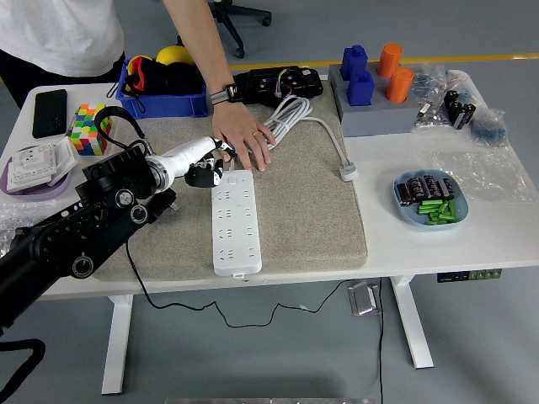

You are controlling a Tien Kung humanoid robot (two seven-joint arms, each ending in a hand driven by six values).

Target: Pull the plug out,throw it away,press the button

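A white power strip (234,223) lies lengthwise on the beige mat (312,210). My left hand (206,171) hovers just off the strip's far left corner. Its fingers are curled around a small dark plug (202,178), which is mostly hidden by them. A person's hand (243,145) presses flat on the mat at the strip's far end. The strip's white cable (290,114) is coiled behind that hand, and its white plug (348,174) lies free on the mat's right edge. My right arm is out of view.
A blue bin (164,103), a colour cube (88,128) and a black phone (50,112) sit at the back left. A purple tray (34,172) is at the left edge. A grey block holder (370,114) and a blue dish (431,202) stand right.
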